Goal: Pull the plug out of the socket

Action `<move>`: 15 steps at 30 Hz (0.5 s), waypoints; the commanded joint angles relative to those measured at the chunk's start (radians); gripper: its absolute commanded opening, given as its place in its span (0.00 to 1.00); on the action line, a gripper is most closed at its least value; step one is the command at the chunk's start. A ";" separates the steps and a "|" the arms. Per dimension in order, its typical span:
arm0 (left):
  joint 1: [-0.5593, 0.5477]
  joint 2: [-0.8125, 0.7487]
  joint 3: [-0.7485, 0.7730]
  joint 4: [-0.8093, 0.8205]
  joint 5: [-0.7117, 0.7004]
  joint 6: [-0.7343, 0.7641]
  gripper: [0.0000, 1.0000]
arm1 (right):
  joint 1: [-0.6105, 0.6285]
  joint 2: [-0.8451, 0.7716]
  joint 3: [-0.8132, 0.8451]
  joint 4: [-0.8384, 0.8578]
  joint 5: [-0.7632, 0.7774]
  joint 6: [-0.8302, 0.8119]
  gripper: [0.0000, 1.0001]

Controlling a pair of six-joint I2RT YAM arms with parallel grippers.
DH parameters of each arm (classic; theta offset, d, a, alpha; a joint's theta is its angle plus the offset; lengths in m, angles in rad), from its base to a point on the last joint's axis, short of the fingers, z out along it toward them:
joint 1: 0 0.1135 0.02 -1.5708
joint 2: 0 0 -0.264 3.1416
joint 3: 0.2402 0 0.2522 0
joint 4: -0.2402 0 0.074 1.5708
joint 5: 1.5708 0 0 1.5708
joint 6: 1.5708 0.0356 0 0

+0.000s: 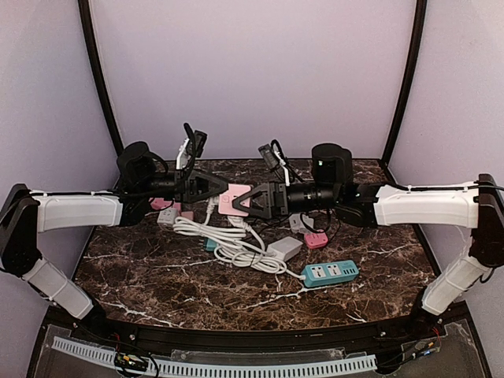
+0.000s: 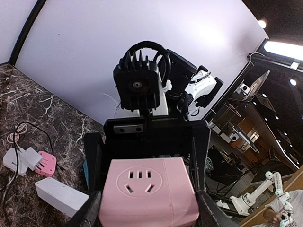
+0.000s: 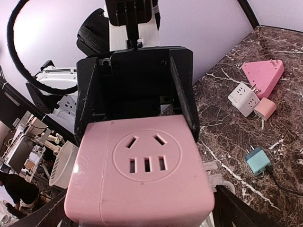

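- Currently, top view: the pink socket cube hangs clear of the table, mid-scene towards the far side. It sits between the left gripper and the right gripper. A white cable coils just near of it. Cannot tell whether the cable plugs into the cube.
- Left wrist view: the left claw is clamped on the cube's two side walls. The socket face turned to the camera has no plug in it. The right claw faces in from the far side, jaws wide on either side of the cube; contact unclear.
- Right wrist view: this shows the same socket face from the opposite end, bare. Its own fingers are spread wide outside the cube's corners. Neither wrist view shows the remaining faces, so any plug is hidden.
- Handling, my read: rigid moulded plastic, light, glossy, so likely slippery. Take it by flat opposite walls, away from the rounded edges. Pull straight along the pins, since twisting risks bending them.
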 commanded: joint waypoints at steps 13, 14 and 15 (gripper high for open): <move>-0.032 -0.054 0.026 0.097 0.068 -0.021 0.01 | 0.016 0.030 0.015 0.177 -0.055 0.058 0.71; -0.033 -0.052 0.027 0.091 0.068 -0.018 0.01 | 0.015 0.028 0.014 0.180 -0.053 0.057 0.62; -0.033 -0.051 0.029 0.087 0.067 -0.016 0.01 | 0.014 0.024 0.011 0.183 -0.051 0.055 0.52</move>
